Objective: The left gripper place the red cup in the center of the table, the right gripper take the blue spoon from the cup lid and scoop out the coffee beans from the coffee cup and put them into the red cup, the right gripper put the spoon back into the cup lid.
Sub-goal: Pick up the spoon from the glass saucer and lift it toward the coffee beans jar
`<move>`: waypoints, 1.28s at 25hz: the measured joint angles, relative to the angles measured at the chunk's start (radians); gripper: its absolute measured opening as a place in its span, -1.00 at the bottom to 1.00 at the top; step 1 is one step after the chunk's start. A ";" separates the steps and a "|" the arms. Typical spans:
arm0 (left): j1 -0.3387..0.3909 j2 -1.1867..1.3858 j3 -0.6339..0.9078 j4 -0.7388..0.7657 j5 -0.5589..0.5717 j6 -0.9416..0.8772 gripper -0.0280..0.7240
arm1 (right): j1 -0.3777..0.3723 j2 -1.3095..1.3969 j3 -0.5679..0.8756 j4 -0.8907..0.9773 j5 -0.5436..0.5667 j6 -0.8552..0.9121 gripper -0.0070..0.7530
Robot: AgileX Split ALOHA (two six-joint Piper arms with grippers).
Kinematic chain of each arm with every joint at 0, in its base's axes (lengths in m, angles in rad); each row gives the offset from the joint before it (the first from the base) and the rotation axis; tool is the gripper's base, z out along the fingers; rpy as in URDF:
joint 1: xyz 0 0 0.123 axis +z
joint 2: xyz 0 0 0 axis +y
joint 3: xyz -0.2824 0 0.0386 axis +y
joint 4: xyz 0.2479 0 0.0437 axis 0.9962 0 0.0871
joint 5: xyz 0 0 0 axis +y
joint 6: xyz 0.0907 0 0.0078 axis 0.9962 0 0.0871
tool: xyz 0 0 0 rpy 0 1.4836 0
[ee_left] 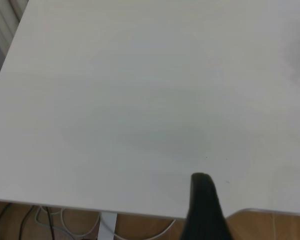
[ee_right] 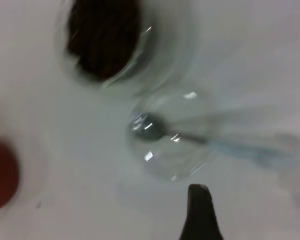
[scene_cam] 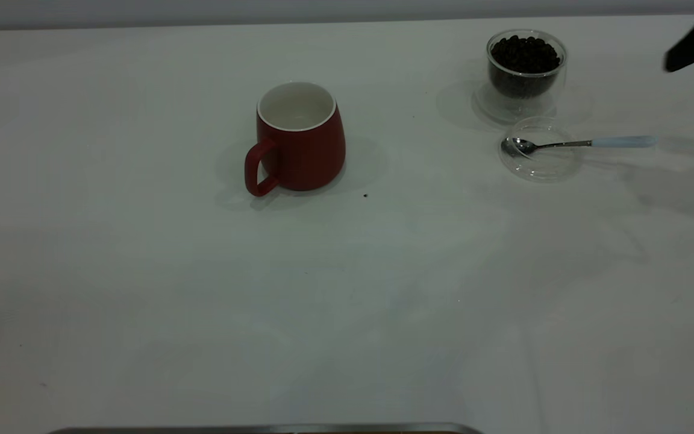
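Standing upright, red cup (scene_cam: 300,138) shows white interior.

The light is soft and rather dim, leaving the white table (scene_cam: 142,289) greyish. Faint double shadows ring the red cup (scene_cam: 300,144), and a broad pale shadow spreads across the table's right side. Small highlights glint on the glass coffee cup (scene_cam: 526,72) and cup lid (scene_cam: 540,158). The right wrist view is heavily smeared with blur; the spoon (ee_right: 210,142) there is streaky.
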 joint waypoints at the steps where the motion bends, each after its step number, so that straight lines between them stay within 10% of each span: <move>1: 0.000 0.000 0.000 0.000 0.000 0.000 0.64 | -0.013 0.016 -0.009 0.004 0.004 -0.013 0.57; 32: 0.000 0.000 0.000 0.000 0.000 -0.001 0.64 | -0.031 0.421 -0.160 0.331 0.236 -0.258 0.57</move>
